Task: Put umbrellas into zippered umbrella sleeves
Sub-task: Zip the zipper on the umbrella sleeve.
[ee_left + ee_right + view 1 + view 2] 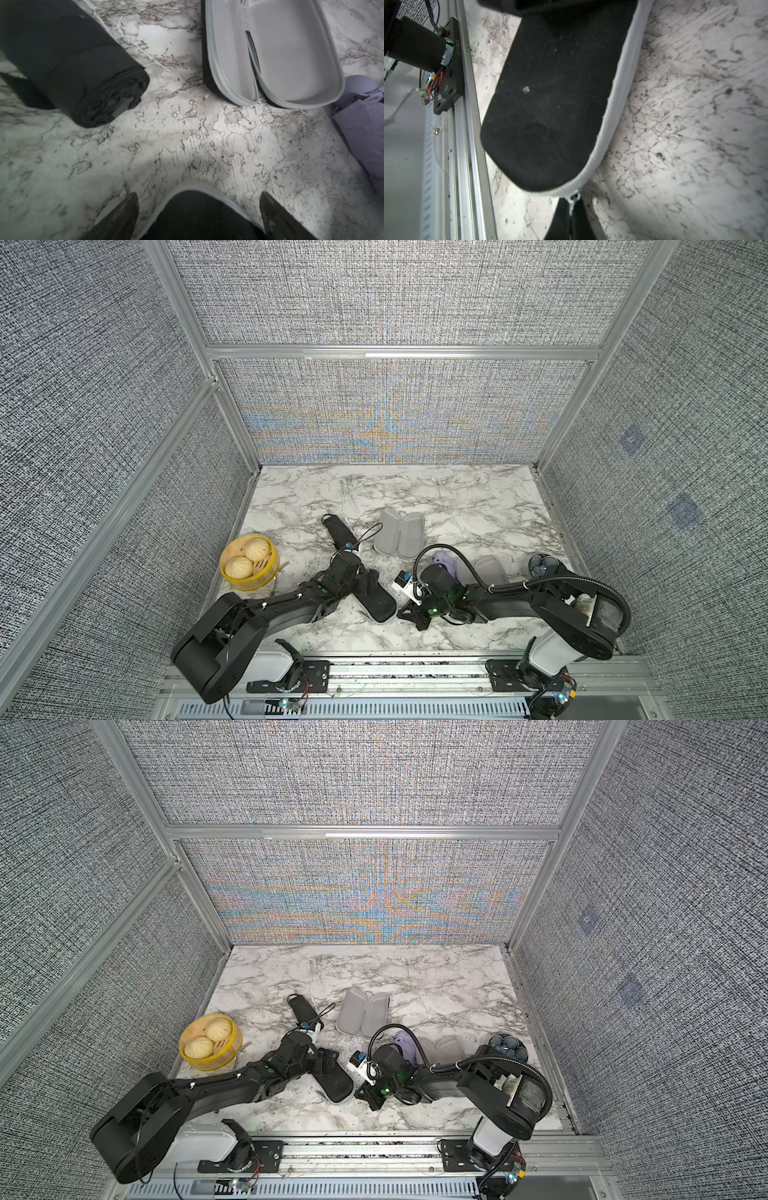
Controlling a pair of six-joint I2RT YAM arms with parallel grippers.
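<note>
Trainee: Hands first. Why one at each end of the closed black case [376, 601]?

Tech: Two-hand job, I'd say. Right hand [571, 209] is pinched together on the zip pull [573, 197] at the case's near end. Left hand [197, 194] hangs over the far end, fingers [124, 216] apart, one each side, not clamping. Prob placed to steady the case vs the zip's tug.

Trainee: Umbrella inside?

Tech: Can't see in. Zip edge [618, 99] looks shut along what shows, & only two umbrellas lie out, so prob yes.

Trainee: Where are those?

Tech: Black umbrella [338, 531] lies on the worktop [478, 497] just beyond the left wrist, near an open case [399, 533]. Lavender umbrella [446, 566] is beyond the right wrist, beside a second open case [488, 568] partly hidden by that arm.

Trainee: Materials?

Tech: Cases: stiff oblong shells w/ rounded ends, matte black outside, smooth light-grey lining, pale zip tape round the rim. Open ones lie lining-up, ready to load. Umbrellas: soft rolled fabric, creased at the end, so they'd squash a bit. Worktop's marble-look, prob slick. Yellow basket [249, 584] w/ buns [239, 567] sits off to the left side, not part of this.
</note>
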